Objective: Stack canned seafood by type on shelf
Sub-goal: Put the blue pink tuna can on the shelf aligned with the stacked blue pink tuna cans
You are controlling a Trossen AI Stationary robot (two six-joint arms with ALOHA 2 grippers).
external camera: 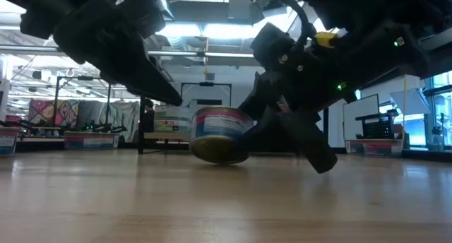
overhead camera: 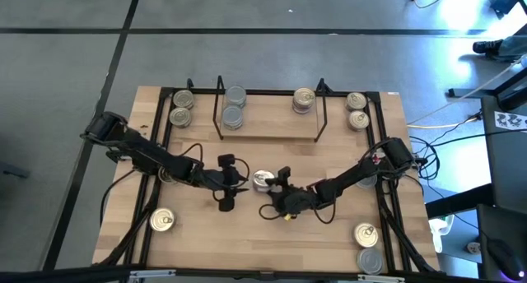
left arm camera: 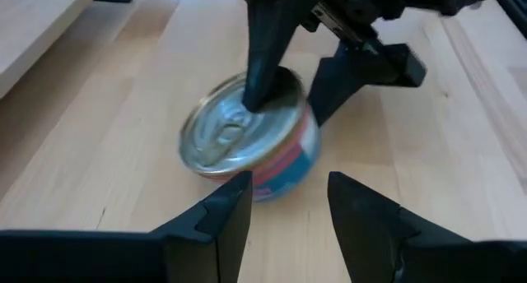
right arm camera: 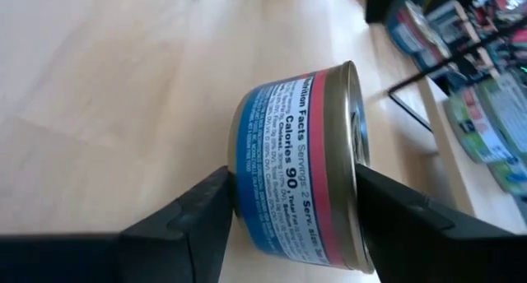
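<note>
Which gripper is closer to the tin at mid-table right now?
Right. The right gripper is clamped on the tilted tin, one finger on its lid, one underneath. The left gripper sits open just beside it, not touching.

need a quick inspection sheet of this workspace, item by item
surface: light wooden tabletop, bare between the tins.
job's things: shelf at the far edge carries tin stacks and; more tins beside it; loose tins near the front.
held tin: tilted, silver pull-ring lid, blue and red label.
clutter: nothing seen.
grippers: right gripper shut on the held tin at mid-table; left gripper open, close to the left of it.
cables: black arm cables loop over the tabletop.
surroundings: grey floor, a shoe at the far right.
</note>
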